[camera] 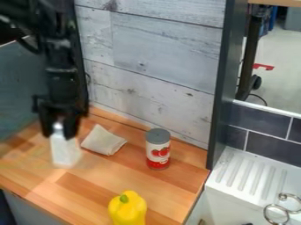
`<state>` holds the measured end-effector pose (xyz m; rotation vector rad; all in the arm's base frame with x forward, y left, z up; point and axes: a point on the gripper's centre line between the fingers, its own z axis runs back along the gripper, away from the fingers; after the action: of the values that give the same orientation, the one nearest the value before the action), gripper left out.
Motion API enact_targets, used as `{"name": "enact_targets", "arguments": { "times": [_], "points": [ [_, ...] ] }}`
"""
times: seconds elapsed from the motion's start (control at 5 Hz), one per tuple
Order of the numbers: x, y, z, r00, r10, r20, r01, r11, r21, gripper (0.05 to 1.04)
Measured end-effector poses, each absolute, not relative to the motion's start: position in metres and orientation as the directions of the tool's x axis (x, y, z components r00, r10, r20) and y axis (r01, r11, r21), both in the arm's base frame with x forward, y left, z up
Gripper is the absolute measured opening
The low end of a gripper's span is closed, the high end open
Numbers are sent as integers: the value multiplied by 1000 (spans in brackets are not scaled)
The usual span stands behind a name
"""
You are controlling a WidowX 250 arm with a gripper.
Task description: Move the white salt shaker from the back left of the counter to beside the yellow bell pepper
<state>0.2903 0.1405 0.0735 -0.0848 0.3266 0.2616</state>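
At the left, over the wooden counter, the black gripper (58, 131) points down, shut on the narrow top of a white object (65, 151). The object hangs upright and looks blurred; whether its lower end touches the counter I cannot tell. Just right of it lies a crumpled whitish cloth (103, 140). A can (157, 149) with a grey top and a white and red label stands upright to the right of the cloth. Near the front, a yellow bell pepper (127, 209) with a green stem is partly cut off by the bottom edge.
The wooden counter (88, 190) meets a whitewashed plank wall (159, 57) behind. A dark upright post (225, 88) rises at its right corner. Beyond that are a white sink with a ribbed drainboard (247, 173), dark tiles (270, 145) and metal rings (276, 214).
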Motion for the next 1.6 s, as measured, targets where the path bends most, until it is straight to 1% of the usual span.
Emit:
{"name": "enact_targets", "arguments": {
  "times": [0.2, 0.4, 0.6, 0.8, 1.0, 1.2, 1.4, 1.6],
  "points": [
    [295, 105, 59, 942, 105, -320, -149, 982, -116, 594],
    [305, 80, 56, 955, 3, -298, -37, 994, -108, 594],
    [301, 74, 56, 956, -27, -291, 0, 996, -92, 594],
    [292, 75, 52, 953, -37, -302, 15, 997, -75, 594],
    [288, 72, 51, 956, -37, -292, 18, 998, -66, 644],
    [282, 68, 47, 950, -34, -309, 7, 996, -87, 940],
    [281, 66, 60, 956, -28, -291, 3, 996, -86, 1011],
    [285, 64, 86, 971, -46, -234, 23, 994, -103, 1007]
  ]
}}
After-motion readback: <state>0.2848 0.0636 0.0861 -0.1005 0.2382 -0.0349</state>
